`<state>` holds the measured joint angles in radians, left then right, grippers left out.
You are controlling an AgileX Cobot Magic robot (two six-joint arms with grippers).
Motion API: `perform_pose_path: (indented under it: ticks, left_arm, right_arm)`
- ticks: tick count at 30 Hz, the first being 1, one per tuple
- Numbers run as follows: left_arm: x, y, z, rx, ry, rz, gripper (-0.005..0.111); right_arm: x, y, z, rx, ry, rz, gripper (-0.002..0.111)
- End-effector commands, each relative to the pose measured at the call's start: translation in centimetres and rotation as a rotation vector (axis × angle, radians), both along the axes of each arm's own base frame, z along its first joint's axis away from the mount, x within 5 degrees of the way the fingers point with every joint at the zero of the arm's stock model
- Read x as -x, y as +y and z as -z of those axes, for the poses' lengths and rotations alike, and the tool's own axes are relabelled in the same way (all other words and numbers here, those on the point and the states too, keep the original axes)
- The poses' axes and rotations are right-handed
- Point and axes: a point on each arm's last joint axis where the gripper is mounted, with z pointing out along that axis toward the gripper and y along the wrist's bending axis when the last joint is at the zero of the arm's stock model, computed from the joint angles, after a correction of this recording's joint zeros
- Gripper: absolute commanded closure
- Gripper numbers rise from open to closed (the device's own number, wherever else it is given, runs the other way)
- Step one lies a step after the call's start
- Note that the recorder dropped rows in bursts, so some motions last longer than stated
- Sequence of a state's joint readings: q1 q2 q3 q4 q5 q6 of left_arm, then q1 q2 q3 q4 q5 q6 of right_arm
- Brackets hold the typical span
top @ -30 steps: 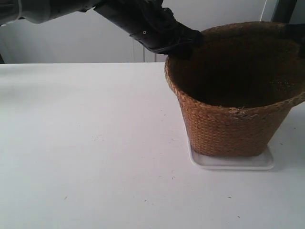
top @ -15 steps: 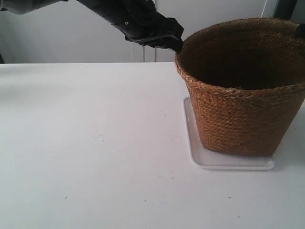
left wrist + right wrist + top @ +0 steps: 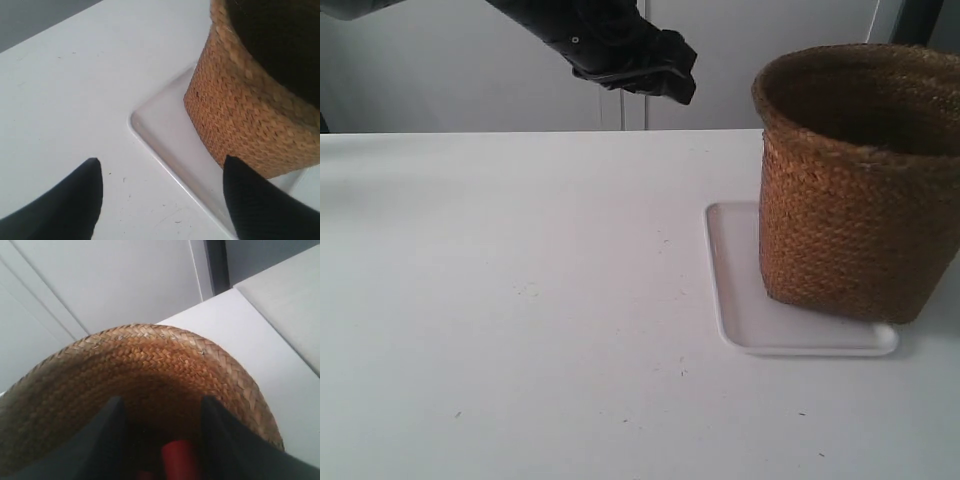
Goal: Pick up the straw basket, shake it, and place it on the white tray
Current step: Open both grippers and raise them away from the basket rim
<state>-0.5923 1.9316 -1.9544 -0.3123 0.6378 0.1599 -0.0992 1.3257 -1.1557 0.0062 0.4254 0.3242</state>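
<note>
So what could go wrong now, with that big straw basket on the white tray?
The braided golden-brown straw basket sits crowded toward one end of the shallow white plastic tray, its base seemingly past the rim, so it might rest tilted or slip off. The right gripper is close against the basket wall; pulling away could drag it along.

Slid the straw basket [image 3: 855,200] toward the exterior view's right across the white tray [image 3: 735,290], baring more tray beside it; straightened it from tilted to upright. Pulled the gripper at the exterior view's left [image 3: 655,80] off the rim, now well apart.
</note>
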Motion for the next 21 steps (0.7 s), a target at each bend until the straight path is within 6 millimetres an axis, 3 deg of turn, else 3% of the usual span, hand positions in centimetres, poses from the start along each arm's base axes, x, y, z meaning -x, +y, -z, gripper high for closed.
perform_pose_path:
  ticks: [1, 4, 8, 11, 16, 21]
  left_arm:
    - [1.0, 1.5, -2.4, -0.06, -0.084, -0.021, 0.045]
    - [2.5, 2.9, -5.0, -0.055, -0.127, -0.045, 0.053]
    - [5.5, 4.7, -8.1, 0.005, -0.16, -0.041, 0.055]
    - [8.1, 6.2, -9.9, 0.087, -0.231, -0.04, 0.055]
    - [12.7, 9.3, -10.1, 0.155, -0.343, -0.043, 0.055]
    - [17.8, 13.1, -8.9, 0.262, -0.487, -0.101, 0.055]
  right_arm:
    - [1.8, 0.6, -3.2, -0.018, -0.166, -0.033, 0.089]
    - [4.8, 0.8, -6.4, -0.004, -0.308, -0.031, 0.109]
    - [10.8, 1.4, -10.7, 0.067, -0.501, -0.041, 0.108]
    - [15.3, 1.8, -12.3, 0.094, -0.627, -0.04, 0.108]
    - [23.9, 2.7, -13.0, 0.19, -0.831, -0.04, 0.108]
    - [32.0, 3.5, -12.0, 0.233, -0.998, -0.036, 0.108]
